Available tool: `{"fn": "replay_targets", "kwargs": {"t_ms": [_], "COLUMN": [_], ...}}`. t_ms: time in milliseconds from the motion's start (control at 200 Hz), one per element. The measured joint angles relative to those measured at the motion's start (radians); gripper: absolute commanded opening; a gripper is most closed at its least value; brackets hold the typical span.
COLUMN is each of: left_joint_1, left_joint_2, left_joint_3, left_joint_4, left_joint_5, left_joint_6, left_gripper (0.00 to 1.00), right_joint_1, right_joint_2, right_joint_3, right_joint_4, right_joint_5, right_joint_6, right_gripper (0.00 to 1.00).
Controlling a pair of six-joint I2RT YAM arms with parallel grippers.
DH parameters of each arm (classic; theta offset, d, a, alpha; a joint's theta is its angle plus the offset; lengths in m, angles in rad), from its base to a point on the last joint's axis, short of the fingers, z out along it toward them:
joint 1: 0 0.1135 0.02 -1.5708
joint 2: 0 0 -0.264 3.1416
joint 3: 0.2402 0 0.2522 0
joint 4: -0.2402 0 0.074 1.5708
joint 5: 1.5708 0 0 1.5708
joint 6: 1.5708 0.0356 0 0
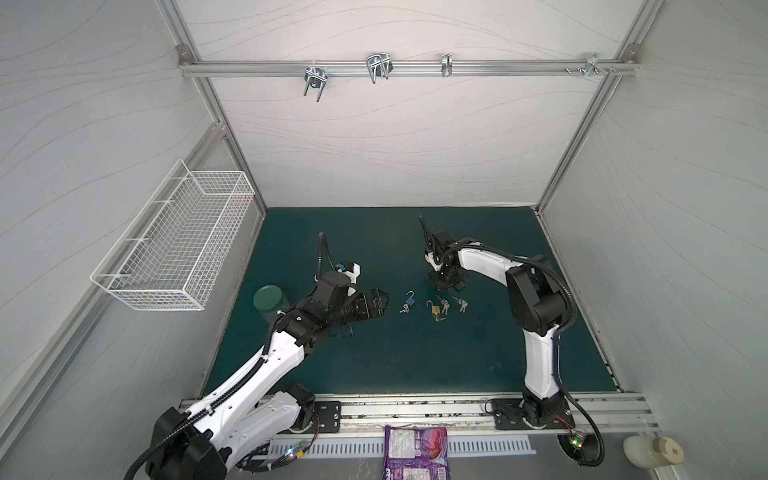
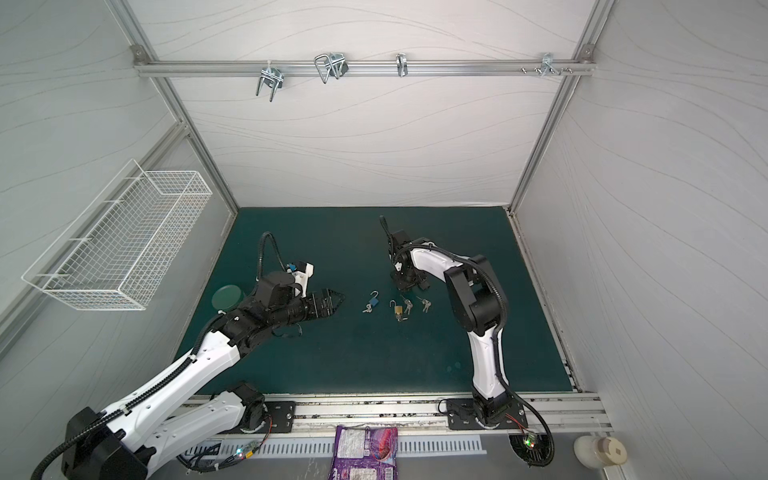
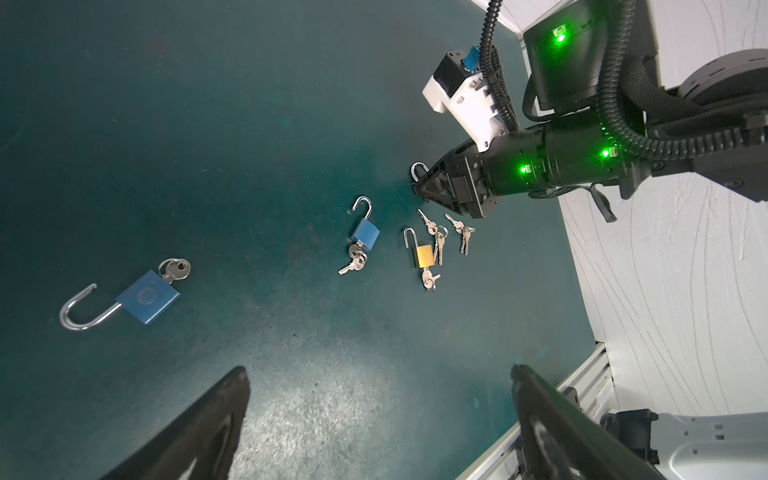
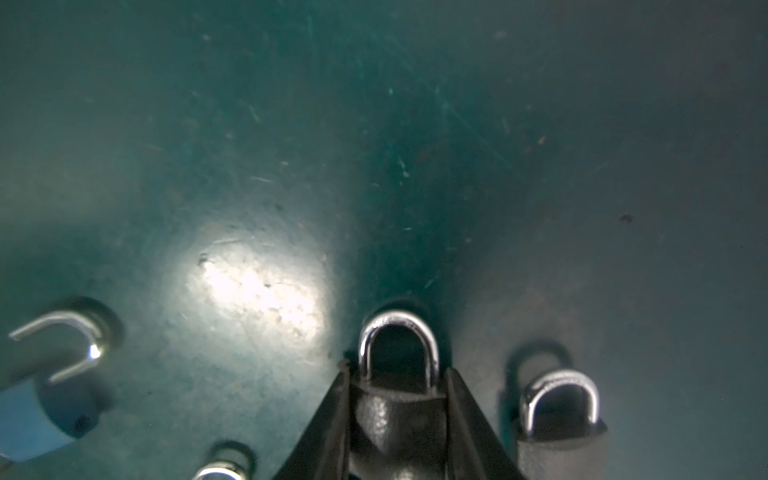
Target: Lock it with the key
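My right gripper points down at the green mat, shut on a dark padlock whose steel shackle is closed. In the left wrist view only that shackle shows beside the right gripper. A small blue padlock and a gold padlock lie with open shackles and keys in them. A loose key bunch lies to their right. A bigger blue padlock with a key lies open. My left gripper hovers open and empty, left of the locks.
A second dark padlock with a closed shackle stands beside the held one. A green-lidded jar sits by the left arm. A white wire basket hangs on the left wall. A purple packet lies past the front rail.
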Motion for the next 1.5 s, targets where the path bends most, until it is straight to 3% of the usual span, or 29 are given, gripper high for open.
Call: {"fn": "replay_targets", "kwargs": {"t_ms": [270,515,635,1000,1500], "left_joint_1": [0.066,0.08,0.077,0.071,0.108], "left_joint_2": [0.006,0.194,0.281,0.342,0.304], "left_joint_3": [0.0,0.08,0.099,0.107,0.087], "left_joint_4": [0.0,0.014,0.061,0.135,0.156], "left_joint_5": [0.012,0.006,0.019,0.055,0.061], "left_joint_6": [0.005,0.051,0.05,0.033,0.018], "left_gripper": [0.99,0.99,0.98,0.97,0.97], "right_joint_1": [0.0,0.025,0.056,0.085,0.105], "right_joint_2": [-0.02,-0.3,-0.364,-0.309,-0.198], "right_joint_3": [0.013,-0.202,-0.297,-0.338,-0.256], "right_joint_4": [-0.007,0.047,0.066,0.085,0.078], "right_joint_5": [-0.023,-0.06,-0.087,-0.164,-0.127], "right_joint_6": [0.014,0.099,0.143,0.168,0.149], "right_gripper": [0.51,0.49,0.45,0.42,0.41]}}
